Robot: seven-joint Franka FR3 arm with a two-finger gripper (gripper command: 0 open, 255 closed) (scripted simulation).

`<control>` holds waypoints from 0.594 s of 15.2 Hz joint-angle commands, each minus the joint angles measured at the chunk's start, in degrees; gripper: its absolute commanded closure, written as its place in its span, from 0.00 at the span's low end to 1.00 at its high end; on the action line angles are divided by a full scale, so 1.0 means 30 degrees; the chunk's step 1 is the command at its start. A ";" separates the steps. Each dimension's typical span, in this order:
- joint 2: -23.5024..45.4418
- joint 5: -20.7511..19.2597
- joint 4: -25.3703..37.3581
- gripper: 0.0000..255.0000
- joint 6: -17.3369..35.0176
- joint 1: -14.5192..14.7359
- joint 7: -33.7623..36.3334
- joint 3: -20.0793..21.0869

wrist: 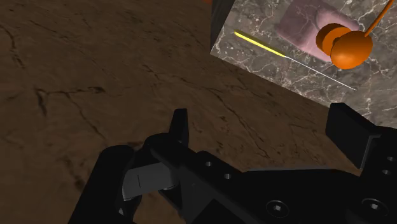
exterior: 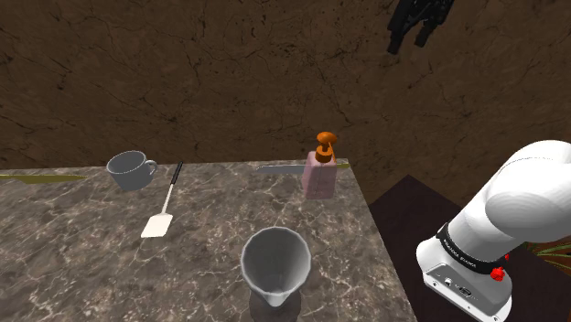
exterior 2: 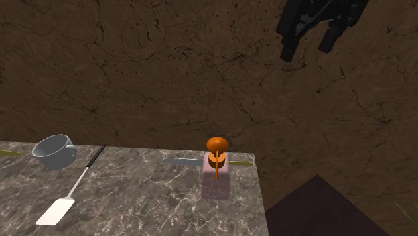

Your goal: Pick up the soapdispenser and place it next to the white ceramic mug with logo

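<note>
Brown cracked wall behind a grey marble counter (exterior: 82, 265); dark floor past its edge.

Shoulder view: the soap dispenser (exterior: 320, 174), pink body with an orange pump, stands upright near the counter's back corner on this view's right. A knife (exterior: 279, 167) lies just behind it. The mug (exterior: 131, 170), pale grey with no logo legible, sits well apart toward the left, standing upright. A white spatula (exterior: 165, 209) lies between them, nearer the mug. A pale flared cup (exterior: 274, 263) stands in the foreground. The gripper (exterior: 408, 38) hangs high against the wall, above the dispenser and off to the right. The white arm (exterior: 503, 229) is at lower right.

Second exterior view: same layout. The gripper is at the upper right and well clear of the pump head. The dispenser is upright and untouched at the counter's right end, and the mug is at the far left.

Wrist view: the black fingers (wrist: 180, 127) are spread wide with nothing between them. The dispenser sits ahead on the marble, off the line between the fingers.

Step, as judged: the approach, with the grasp not yet begun. The next move calls for centring over the pink body, descending below the pump and closing across the body. The carry then has to clear the spatula and finish beside the mug.
</note>
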 commanded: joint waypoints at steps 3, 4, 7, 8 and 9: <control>-0.0365 0.0399 -0.1300 0.00 0.1051 0.0166 0.0629 0.0425; -0.0511 0.0605 -0.1918 0.00 0.1587 0.0257 0.0940 0.0647; -0.0791 0.1248 -0.3649 0.00 0.3246 0.0571 0.1873 0.1356; -0.0827 0.1469 -0.4183 0.00 0.3819 0.0690 0.2184 0.1606; -0.0832 0.1693 -0.4695 0.00 0.4403 0.0817 0.2497 0.1863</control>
